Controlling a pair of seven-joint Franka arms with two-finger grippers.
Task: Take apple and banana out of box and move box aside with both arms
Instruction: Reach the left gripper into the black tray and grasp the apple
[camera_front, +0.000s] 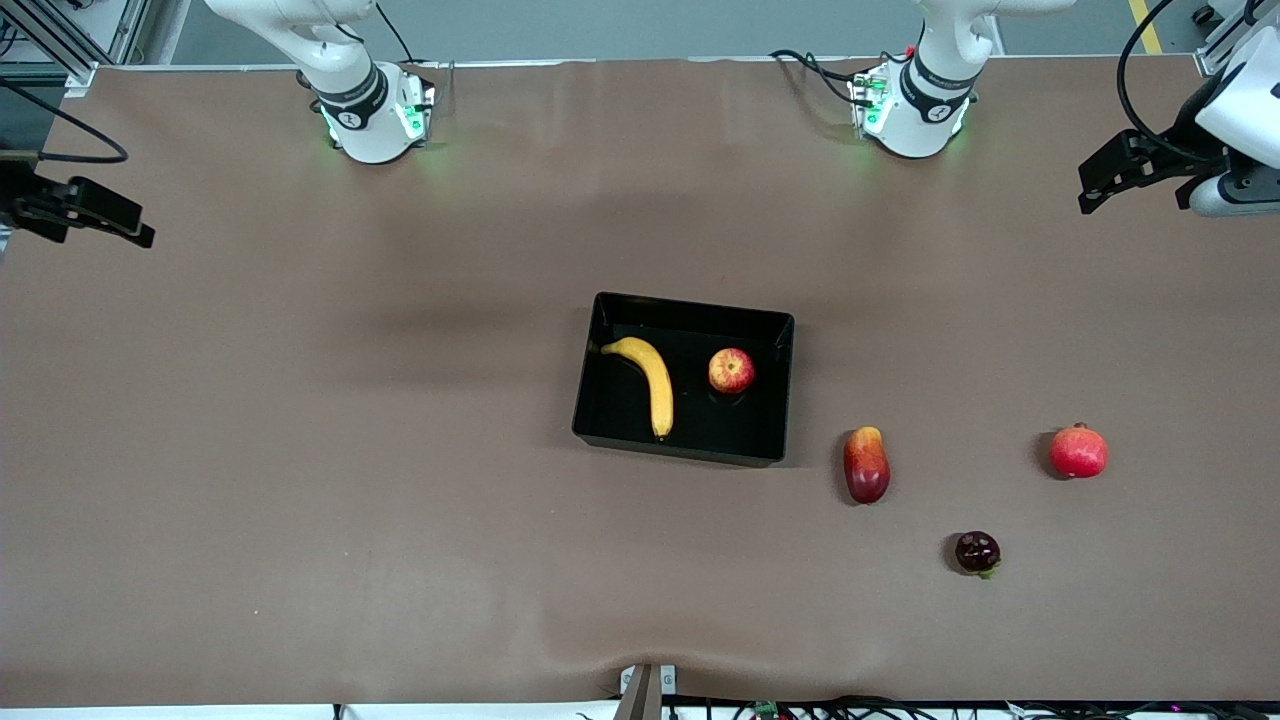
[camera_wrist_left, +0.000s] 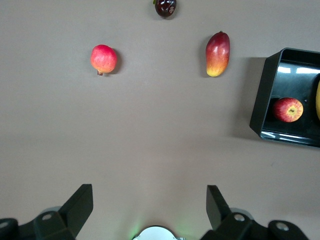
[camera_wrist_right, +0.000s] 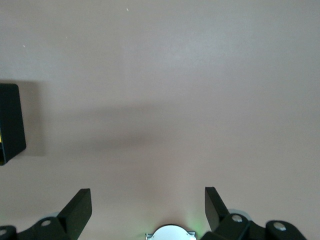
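Front view: we see the banana (camera_front: 648, 383) in the black tray (camera_front: 690, 310) at mid-table, long axis running toward the front camera, apple (camera_front: 731, 370) beside it. Left gripper (camera_wrist_left: 150, 205) & right gripper (camera_wrist_right: 148, 206) – both spread, empty, each waiting over its table end.

Both grippers raised, jaws wide.

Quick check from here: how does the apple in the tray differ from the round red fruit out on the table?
The apple lies inside the black tray beside the banana; the round red fruit sits on the bare table, toward the left arm's end and nearer the front camera. The apple shows yellow streaks; the round fruit is pinker red. Both are small, round and untouched by any gripper.
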